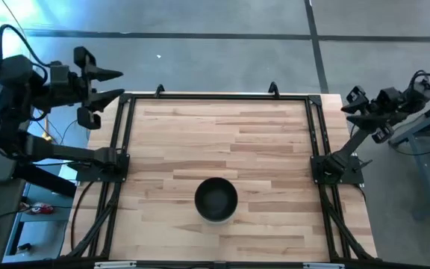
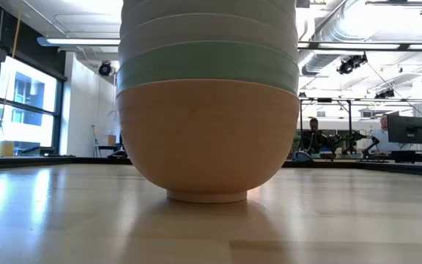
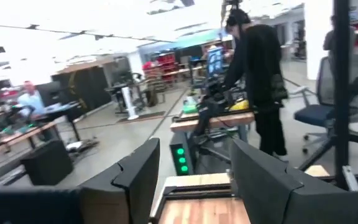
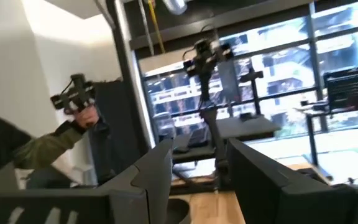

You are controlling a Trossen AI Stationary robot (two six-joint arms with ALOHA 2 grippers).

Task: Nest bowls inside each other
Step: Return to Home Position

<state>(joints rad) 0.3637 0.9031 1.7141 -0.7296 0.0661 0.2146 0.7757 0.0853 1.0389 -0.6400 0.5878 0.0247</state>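
So all the bowls point(image 1: 216, 200) are in one stack, sitting on the wooden table point(image 1: 222, 131) toward its near edge, roughly midway between the two arms. From above you only see the black bowl point(image 1: 216, 196) on top. The table-level camera shows the peach bowl point(image 2: 207, 143) at the bottom resting on the wood, the mint green bowl point(image 2: 207, 67) nested in it, and a white bowl point(image 2: 207, 33) above that; the rest is cut off. The left gripper point(image 1: 118, 83) hangs off the table's far left corner, fingers partly open with nothing between them. The right gripper point(image 1: 348, 102) is off the far right corner, also parted and empty.
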